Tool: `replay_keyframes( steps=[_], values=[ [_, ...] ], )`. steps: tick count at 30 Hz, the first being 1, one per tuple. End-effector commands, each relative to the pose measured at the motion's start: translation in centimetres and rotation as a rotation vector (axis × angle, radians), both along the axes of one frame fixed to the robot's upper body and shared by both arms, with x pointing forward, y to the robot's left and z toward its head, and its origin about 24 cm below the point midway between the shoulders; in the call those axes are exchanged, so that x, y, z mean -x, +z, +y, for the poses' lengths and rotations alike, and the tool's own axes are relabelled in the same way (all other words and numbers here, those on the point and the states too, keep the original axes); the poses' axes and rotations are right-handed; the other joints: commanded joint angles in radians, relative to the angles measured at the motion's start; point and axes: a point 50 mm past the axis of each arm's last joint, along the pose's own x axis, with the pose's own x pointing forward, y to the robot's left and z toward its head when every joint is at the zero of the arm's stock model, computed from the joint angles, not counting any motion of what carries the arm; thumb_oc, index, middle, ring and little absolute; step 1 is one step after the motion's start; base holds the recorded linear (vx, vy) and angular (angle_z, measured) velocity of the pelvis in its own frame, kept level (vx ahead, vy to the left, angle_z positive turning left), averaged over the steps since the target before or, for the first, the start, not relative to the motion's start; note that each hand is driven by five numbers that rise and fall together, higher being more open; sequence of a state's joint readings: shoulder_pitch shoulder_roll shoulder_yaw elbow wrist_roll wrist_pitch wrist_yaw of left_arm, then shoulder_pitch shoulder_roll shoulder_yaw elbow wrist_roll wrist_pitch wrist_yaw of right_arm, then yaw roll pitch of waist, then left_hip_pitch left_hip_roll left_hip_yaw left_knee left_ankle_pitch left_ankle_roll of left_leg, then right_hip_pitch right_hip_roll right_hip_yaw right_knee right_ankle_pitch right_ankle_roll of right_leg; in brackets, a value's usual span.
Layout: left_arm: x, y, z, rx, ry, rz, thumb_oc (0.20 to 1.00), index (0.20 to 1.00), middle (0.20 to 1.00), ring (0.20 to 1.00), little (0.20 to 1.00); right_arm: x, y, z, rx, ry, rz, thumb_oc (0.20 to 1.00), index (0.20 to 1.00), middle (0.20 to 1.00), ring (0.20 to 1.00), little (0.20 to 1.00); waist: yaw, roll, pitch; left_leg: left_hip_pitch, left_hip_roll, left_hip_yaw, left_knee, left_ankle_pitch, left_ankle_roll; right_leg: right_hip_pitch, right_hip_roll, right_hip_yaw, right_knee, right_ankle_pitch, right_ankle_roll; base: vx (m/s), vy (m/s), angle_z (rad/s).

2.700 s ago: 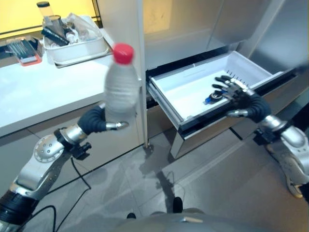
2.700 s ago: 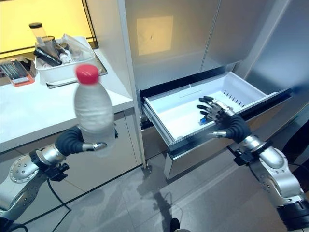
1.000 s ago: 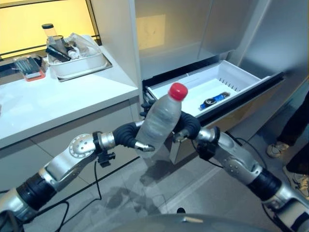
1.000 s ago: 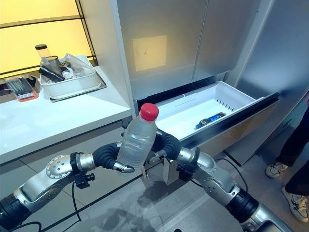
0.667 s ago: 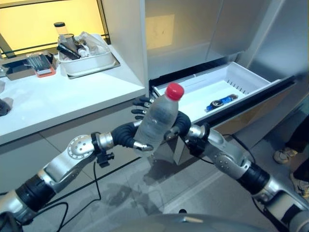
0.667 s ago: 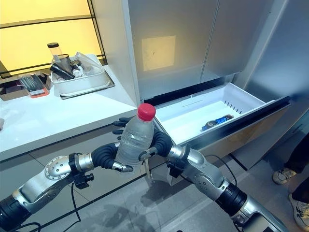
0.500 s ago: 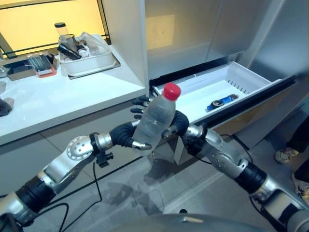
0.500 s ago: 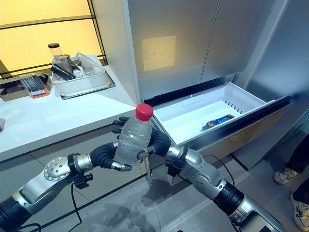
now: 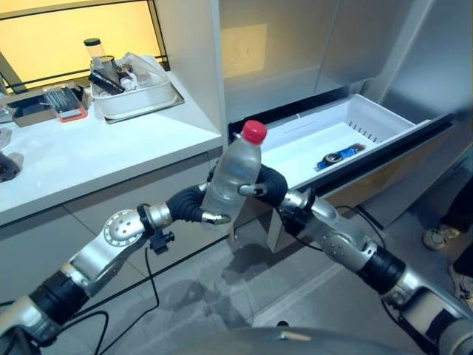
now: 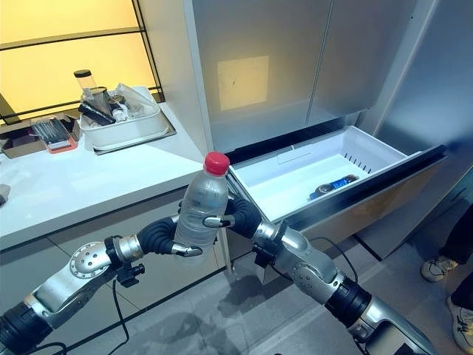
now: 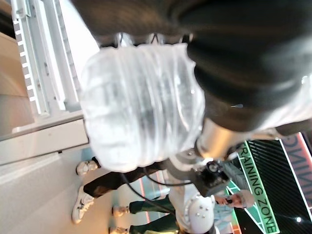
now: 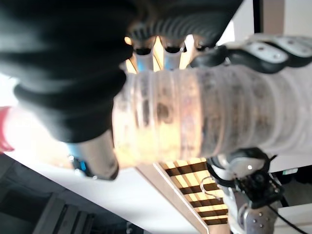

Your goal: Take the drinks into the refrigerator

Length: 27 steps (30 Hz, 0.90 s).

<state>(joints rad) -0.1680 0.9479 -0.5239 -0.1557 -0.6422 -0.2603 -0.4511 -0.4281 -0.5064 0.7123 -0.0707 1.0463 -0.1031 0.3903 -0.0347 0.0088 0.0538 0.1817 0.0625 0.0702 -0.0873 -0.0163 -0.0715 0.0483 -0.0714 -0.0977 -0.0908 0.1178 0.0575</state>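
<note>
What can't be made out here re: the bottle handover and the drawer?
- Bottle base: hidden behind the left hand in both eye views.
- Right hand fingers: behind the bottle in the eye views; blurred in its wrist view.
- Dark and blue item in the drawer: too small to identify.
- Items in the white tub on the counter: too small, overlapping.

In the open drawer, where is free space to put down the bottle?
The drawer floor is bare from its left wall to the small blue item, which lies near the front right. On the counter, the front is bare; the back, around the tray, is crowded.
</note>
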Motion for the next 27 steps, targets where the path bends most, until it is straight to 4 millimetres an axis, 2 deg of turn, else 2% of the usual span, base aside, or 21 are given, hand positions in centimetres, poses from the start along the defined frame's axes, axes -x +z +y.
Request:
replay_keyframes(
  steps=[1, 10, 11, 12, 13, 15, 19, 22, 24, 26, 27],
  values=[
    [-2.5, 4.8, 0.5, 0.055, 0.087, -0.244, 0.200, 0.200, 0.200, 0.200, 0.200, 3.2, 4.9, 6.0, -0.213, 0.342, -0.121, 0.200, 0.200, 0.200, 0.200, 0.200, 0.002, -0.031, 0.011, -0.034, -0.083, -0.065, 0.088, -0.094, 0.085, 0.035, -0.008, -0.027, 0.111, -0.148, 0.027, 0.00, 0.000, 0.00],
    [-2.6, 5.0, 0.5, 0.066, 0.101, -0.254, 0.200, 0.200, 0.200, 0.200, 0.200, 3.2, 4.7, 6.2, -0.216, 0.342, -0.095, 0.200, 0.200, 0.200, 0.200, 0.200, -0.001, -0.030, 0.009, -0.028, -0.082, -0.067, 0.082, -0.093, 0.084, 0.037, -0.009, -0.027, 0.108, -0.146, 0.027, 0.00, 0.000, 0.00],
    [-2.6, 5.1, 0.5, 0.074, 0.106, -0.253, 0.398, 0.398, 0.398, 0.398, 0.398, 3.2, 4.7, 6.1, -0.223, 0.339, -0.089, 0.200, 0.200, 0.200, 0.200, 0.200, -0.001, -0.029, 0.009, -0.028, -0.083, -0.068, 0.081, -0.092, 0.085, 0.037, -0.009, -0.026, 0.109, -0.145, 0.027, 0.00, 0.000, 0.00],
    [-2.6, 5.0, 0.6, 0.082, 0.117, -0.246, 0.633, 0.633, 0.633, 0.633, 0.633, 3.2, 4.8, 6.0, -0.231, 0.335, -0.086, 0.200, 0.200, 0.200, 0.200, 0.200, -0.001, -0.029, 0.009, -0.028, -0.083, -0.068, 0.080, -0.091, 0.085, 0.037, -0.009, -0.028, 0.109, -0.146, 0.028, 0.00, 0.000, 0.00],
    [-2.5, 4.7, 0.8, 0.108, 0.140, -0.231, 1.000, 1.000, 1.000, 1.000, 1.000, 3.0, 4.7, 5.7, -0.243, 0.317, -0.068, 0.200, 0.200, 0.200, 0.200, 0.200, 0.000, -0.030, 0.009, -0.028, -0.084, -0.069, 0.079, -0.091, 0.085, 0.035, -0.009, -0.030, 0.110, -0.145, 0.028, 0.00, 0.000, 0.00],
    [-2.4, 4.6, 1.0, 0.124, 0.151, -0.218, 1.000, 1.000, 1.000, 1.000, 1.000, 2.9, 4.7, 5.5, -0.251, 0.307, -0.054, 0.200, 0.200, 0.200, 0.200, 0.200, -0.001, -0.030, 0.009, -0.028, -0.083, -0.069, 0.079, -0.091, 0.085, 0.035, -0.010, -0.030, 0.110, -0.145, 0.028, 0.00, 0.000, 0.00],
    [-1.8, 4.0, 1.9, 0.180, 0.196, -0.157, 1.000, 1.000, 1.000, 1.000, 1.000, 2.0, 4.2, 3.7, -0.299, 0.211, 0.006, 0.200, 0.200, 0.200, 0.200, 0.200, -0.003, -0.031, 0.010, -0.028, -0.083, -0.070, 0.077, -0.091, 0.086, 0.033, -0.011, -0.032, 0.111, -0.144, 0.029, 0.00, 0.000, 0.00],
    [-1.3, 3.4, 2.6, 0.182, 0.220, -0.114, 1.000, 1.000, 1.000, 1.000, 1.000, 0.8, 4.1, 2.1, -0.335, 0.106, 0.032, 0.200, 0.200, 0.200, 0.200, 0.200, -0.002, -0.032, 0.013, -0.031, -0.083, -0.070, 0.080, -0.092, 0.087, 0.029, -0.010, -0.033, 0.115, -0.145, 0.029, 0.00, 0.000, 0.00],
    [-1.0, 2.4, 3.4, 0.165, 0.250, -0.064, 1.000, 1.000, 1.000, 1.000, 1.000, -0.5, 4.3, 0.2, -0.372, -0.025, 0.022, 0.200, 0.200, 0.200, 0.200, 0.200, -0.003, -0.032, 0.015, -0.032, -0.081, -0.071, 0.084, -0.094, 0.088, 0.025, -0.009, -0.034, 0.124, -0.149, 0.028, 0.00, 0.000, 0.00],
    [-0.9, 2.2, 3.5, 0.161, 0.252, -0.050, 1.000, 1.000, 1.000, 1.000, 1.000, -1.0, 4.3, -0.4, -0.380, -0.067, 0.017, 0.200, 0.200, 0.200, 0.200, 0.200, -0.003, -0.033, 0.016, -0.032, -0.080, -0.070, 0.084, -0.095, 0.088, 0.025, -0.009, -0.036, 0.125, -0.150, 0.028, 0.00, 0.000, 0.00],
    [-0.6, 1.6, 3.9, 0.158, 0.263, -0.021, 1.000, 1.000, 1.000, 1.000, 1.000, -1.6, 4.9, -1.5, -0.399, -0.134, -0.010, 0.200, 0.200, 0.200, 0.200, 0.200, -0.002, -0.033, 0.017, -0.031, -0.079, -0.069, 0.083, -0.094, 0.087, 0.026, -0.007, -0.038, 0.126, -0.152, 0.028, 0.00, 0.000, 0.00]
  ],
)
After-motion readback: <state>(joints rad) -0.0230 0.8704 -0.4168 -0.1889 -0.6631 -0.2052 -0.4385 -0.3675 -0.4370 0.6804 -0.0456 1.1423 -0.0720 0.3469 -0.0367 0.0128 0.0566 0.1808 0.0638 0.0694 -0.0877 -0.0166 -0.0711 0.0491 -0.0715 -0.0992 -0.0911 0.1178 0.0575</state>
